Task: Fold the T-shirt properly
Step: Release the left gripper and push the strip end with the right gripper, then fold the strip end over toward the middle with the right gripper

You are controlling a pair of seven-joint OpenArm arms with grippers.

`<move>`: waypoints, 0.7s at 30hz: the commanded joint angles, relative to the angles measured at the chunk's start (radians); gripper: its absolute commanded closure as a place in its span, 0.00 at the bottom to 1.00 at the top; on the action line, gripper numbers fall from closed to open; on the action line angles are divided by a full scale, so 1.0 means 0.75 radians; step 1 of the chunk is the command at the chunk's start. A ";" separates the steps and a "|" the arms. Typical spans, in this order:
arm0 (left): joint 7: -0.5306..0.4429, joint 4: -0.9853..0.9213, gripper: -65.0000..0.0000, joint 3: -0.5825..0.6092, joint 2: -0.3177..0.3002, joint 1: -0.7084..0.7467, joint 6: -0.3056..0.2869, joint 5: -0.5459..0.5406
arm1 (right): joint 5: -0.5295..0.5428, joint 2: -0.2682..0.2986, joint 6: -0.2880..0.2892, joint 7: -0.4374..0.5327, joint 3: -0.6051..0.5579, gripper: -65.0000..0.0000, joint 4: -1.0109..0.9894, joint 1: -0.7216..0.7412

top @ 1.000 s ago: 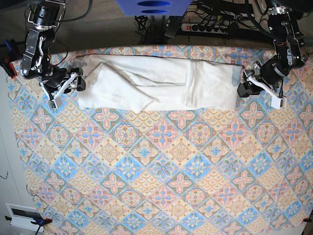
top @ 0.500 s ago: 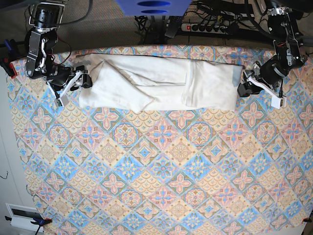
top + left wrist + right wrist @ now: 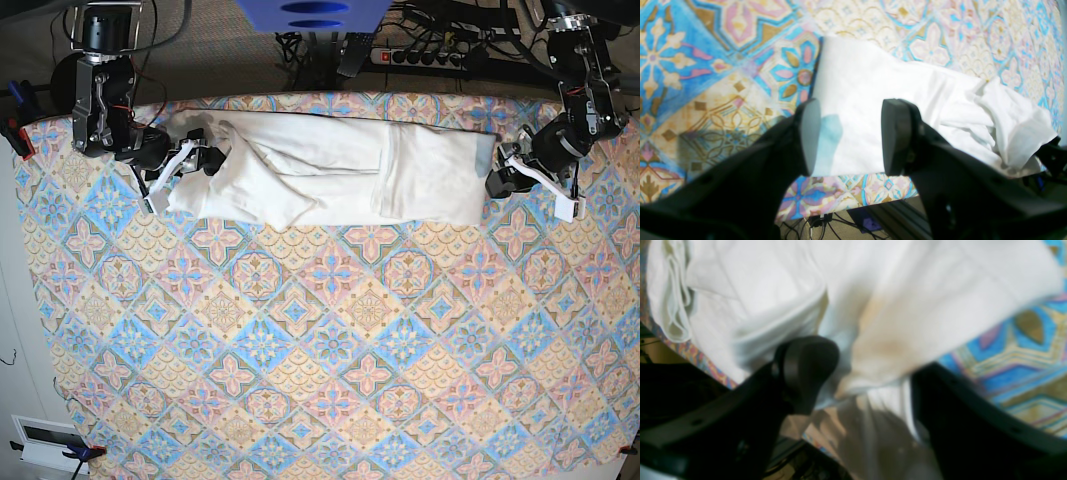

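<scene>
Patterned cloth in blue, orange and pink diamond tiles (image 3: 330, 340) covers the whole counter, and past its far edge a black power strip (image 3: 420, 55) lies among tangled cables on a brown floor. Along that far edge lies the large white cotton T-shirt (image 3: 330, 170), folded into a long band running from one arm to the other, with overlapping layers and a raised fold near its middle. No print or tag shows from above; only plain white fabric is visible.

At the shirt's end on the base view's left, the right gripper (image 3: 870, 383) stands with its jaws spread wide, straddling bunched fabric; the wrist picture is blurred, so whether the fingertips press the cloth is hard to make out, and one finger is cut off by the frame. A faint yellowish tint shows through the fabric there.

At the opposite end, the left gripper (image 3: 846, 136) holds its jaws apart just over the shirt's edge, gripping nothing. One dark finger pad (image 3: 808, 133) sits over the shirt's edge, the other over white fabric. The shirt's far end is crumpled.
</scene>
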 commanded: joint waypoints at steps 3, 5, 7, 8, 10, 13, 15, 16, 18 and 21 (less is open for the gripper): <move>-0.020 0.018 0.56 -0.005 -0.017 -0.004 -0.007 -0.022 | 0.022 0.027 0.007 0.019 0.013 0.51 0.019 0.014; -0.020 0.018 0.56 -0.005 -0.017 -0.004 -0.007 -0.022 | 0.022 0.027 0.007 0.021 0.017 0.67 0.019 0.020; -0.020 0.018 0.56 -0.005 -0.017 -0.004 -0.007 -0.022 | 0.027 0.029 0.007 0.021 0.050 0.84 0.019 0.020; -0.020 0.018 0.56 -0.005 -0.017 -0.004 -0.007 -0.022 | 0.027 0.029 0.007 0.021 0.077 0.90 0.019 0.020; -0.020 0.018 0.56 -0.005 -0.017 -0.002 -0.007 -0.022 | 0.027 0.029 0.007 0.011 0.128 0.91 0.019 0.018; -0.020 0.018 0.56 -0.005 -0.017 -0.004 -0.007 -0.022 | 0.022 0.037 0.007 0.011 0.191 0.91 0.019 0.024; -0.020 0.018 0.56 -0.005 -0.017 -0.006 -0.007 -0.022 | 0.022 0.072 0.007 0.009 0.232 0.92 0.019 0.049; -0.020 0.018 0.56 -0.005 -0.017 -0.006 -0.007 -0.022 | 0.022 0.092 0.007 0.009 0.242 0.92 0.019 0.057; -0.020 0.018 0.56 -0.005 -0.017 -0.006 -0.007 -0.022 | 0.022 0.121 0.007 0.009 0.255 0.93 0.019 0.071; -0.023 0.018 0.56 -0.005 -0.017 -0.006 -0.007 -0.020 | 0.022 0.186 0.007 0.013 0.255 0.93 0.010 0.106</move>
